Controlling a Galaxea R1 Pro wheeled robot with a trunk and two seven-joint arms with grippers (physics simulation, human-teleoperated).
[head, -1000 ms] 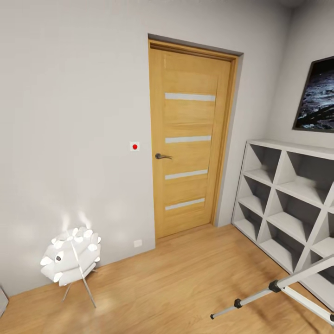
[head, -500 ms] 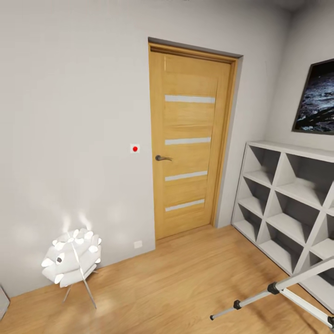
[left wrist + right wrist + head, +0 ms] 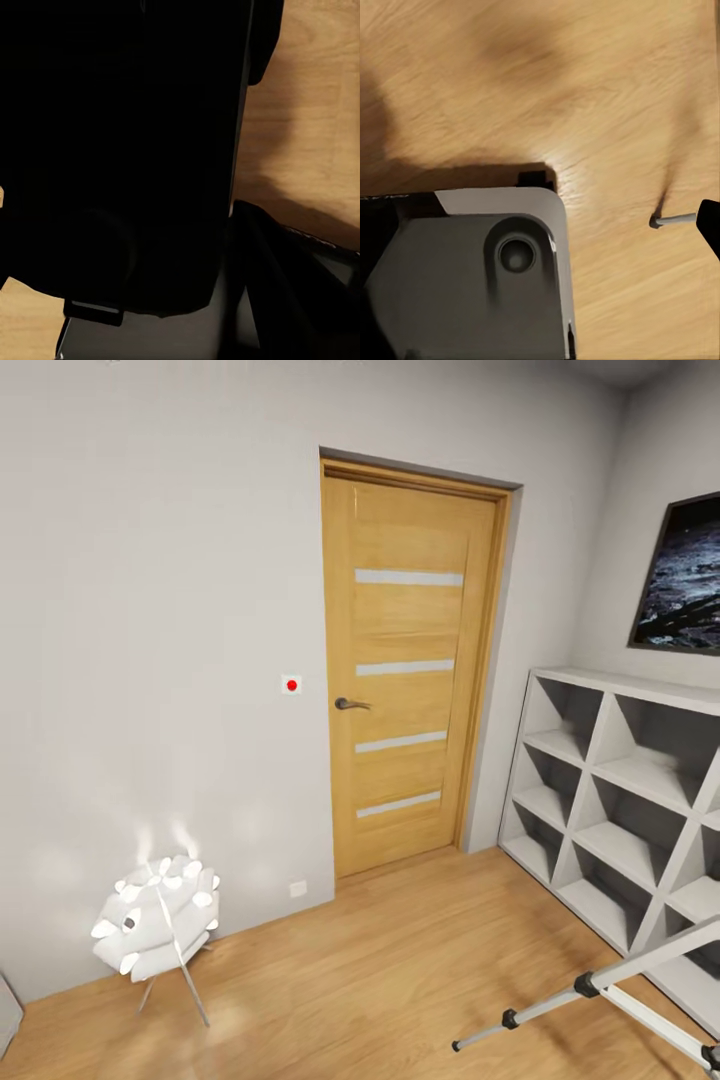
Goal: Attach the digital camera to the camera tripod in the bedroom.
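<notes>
I am in the bedroom, facing its oak door [image 3: 405, 680] with pale stripes. Two silver legs of the camera tripod [image 3: 545, 1008] reach in low at the right of the head view, with black joints and a black foot on the wood floor [image 3: 380, 980]. A thin silver leg end [image 3: 675, 220] also lies on the floor in the right wrist view. The digital camera is the large black shape [image 3: 120, 150] close before the left wrist camera, and I cannot make out fingers in it.
A white cube shelf [image 3: 620, 800] lines the right wall under a dark poster [image 3: 690, 575]. A glowing white lamp [image 3: 155, 920] on thin legs stands by the left wall. My grey base [image 3: 465, 277] shows over the floor in both wrist views.
The whole head picture has slid down slightly, so the camera has moved. The door, shelf, lamp and tripod legs keep their places in the room.
</notes>
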